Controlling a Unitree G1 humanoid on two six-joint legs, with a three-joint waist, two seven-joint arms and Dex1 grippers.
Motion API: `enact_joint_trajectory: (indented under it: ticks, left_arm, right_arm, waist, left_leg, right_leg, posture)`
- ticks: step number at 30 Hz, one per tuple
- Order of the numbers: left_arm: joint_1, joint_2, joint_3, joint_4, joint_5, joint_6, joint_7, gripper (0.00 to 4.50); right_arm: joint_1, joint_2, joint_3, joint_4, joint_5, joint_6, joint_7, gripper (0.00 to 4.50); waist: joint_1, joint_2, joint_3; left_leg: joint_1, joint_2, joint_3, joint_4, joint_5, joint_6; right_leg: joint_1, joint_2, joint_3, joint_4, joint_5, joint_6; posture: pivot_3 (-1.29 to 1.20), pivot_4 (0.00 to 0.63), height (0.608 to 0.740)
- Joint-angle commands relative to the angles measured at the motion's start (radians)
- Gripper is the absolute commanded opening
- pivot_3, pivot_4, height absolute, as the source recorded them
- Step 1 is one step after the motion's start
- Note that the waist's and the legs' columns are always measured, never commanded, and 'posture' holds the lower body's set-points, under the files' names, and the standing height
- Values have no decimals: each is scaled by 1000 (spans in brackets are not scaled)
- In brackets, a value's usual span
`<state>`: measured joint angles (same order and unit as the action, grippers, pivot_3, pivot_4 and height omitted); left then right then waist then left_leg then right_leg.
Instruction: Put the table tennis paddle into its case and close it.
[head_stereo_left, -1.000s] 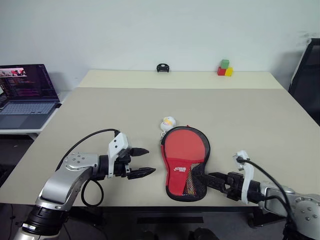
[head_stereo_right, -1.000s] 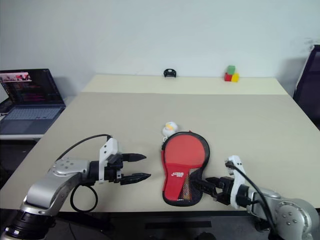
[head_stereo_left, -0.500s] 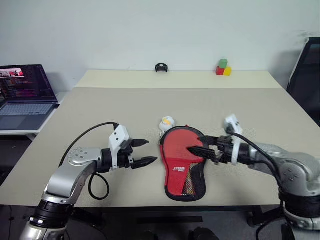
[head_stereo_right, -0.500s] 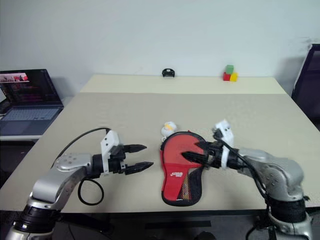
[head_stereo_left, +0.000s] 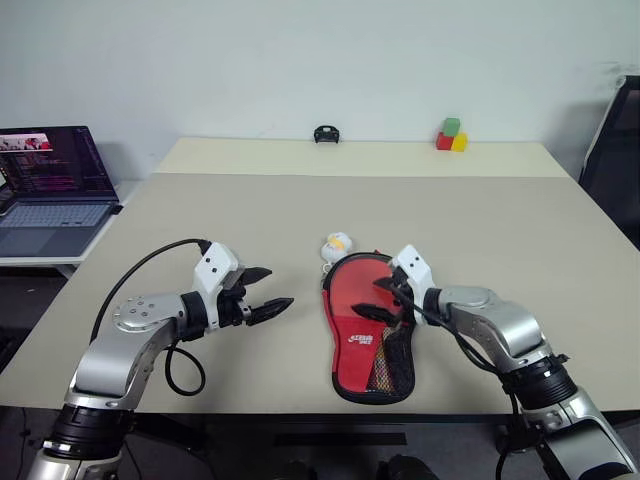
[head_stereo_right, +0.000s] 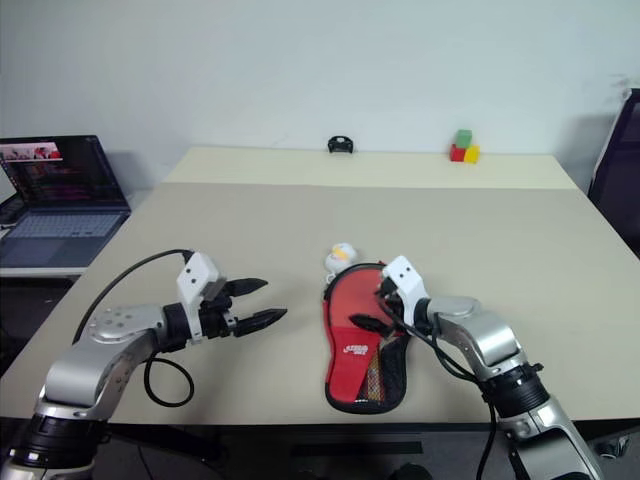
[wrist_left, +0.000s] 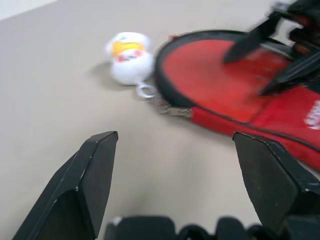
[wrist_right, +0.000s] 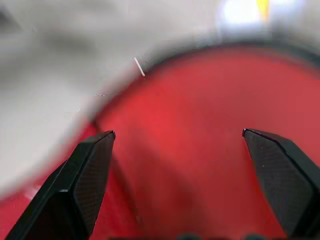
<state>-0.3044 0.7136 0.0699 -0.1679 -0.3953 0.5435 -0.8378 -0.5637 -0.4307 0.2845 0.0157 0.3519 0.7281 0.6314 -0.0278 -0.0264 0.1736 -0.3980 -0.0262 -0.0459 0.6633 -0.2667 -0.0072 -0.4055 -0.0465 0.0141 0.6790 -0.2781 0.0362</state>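
Observation:
The case (head_stereo_left: 372, 362) lies on the table's near middle, red fabric with white lettering, a black mesh pocket and a black zipper edge. Inside its round upper rim shows the smooth red face of the table tennis paddle (head_stereo_left: 352, 285); the handle is hidden under the fabric. My right gripper (head_stereo_left: 372, 298) hovers open just above that red face (wrist_right: 175, 100), nothing between its fingers. My left gripper (head_stereo_left: 275, 288) is open and empty above the bare table left of the case (wrist_left: 280, 107), pointing toward it.
A small white and yellow plush toy (head_stereo_left: 337, 245) lies at the case's far end, ringed to the zipper (wrist_left: 146, 91). A laptop (head_stereo_left: 50, 180) stands far left, coloured blocks (head_stereo_left: 450, 135) and a small black object (head_stereo_left: 324, 134) at the table's back, a dark chair (head_stereo_left: 615, 140) on the right.
My right arm swung from the table's front edge up and leftward until its open gripper came over the case's round end. The left gripper drew slightly left and farther back, still open.

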Motion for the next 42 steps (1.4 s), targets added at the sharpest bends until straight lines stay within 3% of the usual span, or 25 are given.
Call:
enact_joint_trajectory:
  ticks: [1, 6, 9, 17, 21, 28, 36, 39, 42]
  left_arm:
    - [-72, -9, 10, 21, 8, 20, 36, 4015]
    - [-230, -48, -52, 179, 70, 27, 69, 4015]
    - [-353, -86, -108, 330, 128, -8, 61, 4491]
    - [-715, -236, -229, 917, 280, -216, -32, 4491]
    - [-844, -306, -221, 1167, 321, -289, -42, 4491]
    - [-928, -383, -223, 1404, 406, -377, -4, 4491]
    - [-921, -443, -185, 1480, 443, -411, 72, 4491]
    - [-923, -460, -163, 1490, 448, -416, 100, 3916]
    - [-926, -475, -152, 1494, 455, -420, 117, 2899]
  right_arm:
    - [15, 4, -6, 54, -45, -8, -5, 4465]
    - [20, 40, -23, 86, -68, -12, -22, 4465]
    - [27, 56, -27, 87, -81, -8, -24, 4500]
    - [39, 84, -34, 77, -96, 2, -36, 4500]
    - [45, 100, -36, 67, -100, 7, -44, 4500]
    - [52, 125, -40, 57, -115, 8, -58, 4500]
    - [60, 151, -46, 49, -127, 7, -81, 4500]
    - [66, 160, -49, 44, -138, -1, -91, 4500]
    - [74, 167, -48, 39, -153, -9, -99, 4500]
  waist:
    - [1, -1, -1]
    - [1, -2, -1]
    - [1, -4, -3]
    - [-3, -6, -4]
    - [-5, -6, -4]
    - [-6, -6, -4]
    - [-5, -6, -4]
    - [-5, -6, -4]
    - [-5, -6, -4]
  left_leg:
    - [0, 0, -1, 0, 0, 0]
    - [3, 0, -1, 1, 0, 0]
    - [4, 0, -1, 1, 1, -1]
    - [3, -1, 0, 1, 1, -1]
    - [2, -1, 1, 1, 1, -1]
    - [2, 0, 1, 1, 1, -1]
    - [2, 0, 1, 1, 1, -1]
    - [2, 0, 1, 1, 1, -1]
    - [2, -1, 1, 2, 1, -1]
  right_leg:
    - [0, 0, -1, 0, 0, 0]
    - [2, 0, -1, 2, 1, -1]
    - [4, 2, -2, 2, 1, -1]
    - [3, 2, -3, 2, 1, -1]
    - [1, 2, -3, 2, 1, -1]
    - [1, 3, -3, 2, 1, -1]
    - [1, 3, -3, 3, 1, -1]
    - [1, 3, -3, 3, 1, -1]
    - [1, 3, -3, 3, 1, -1]
  posture:
    - [0, 150, 740]
    - [0, 150, 740]
    - [0, 150, 740]
    - [0, 150, 740]
    - [0, 150, 740]
    - [0, 150, 740]
    - [0, 150, 740]
    - [0, 150, 740]
    - [0, 150, 740]
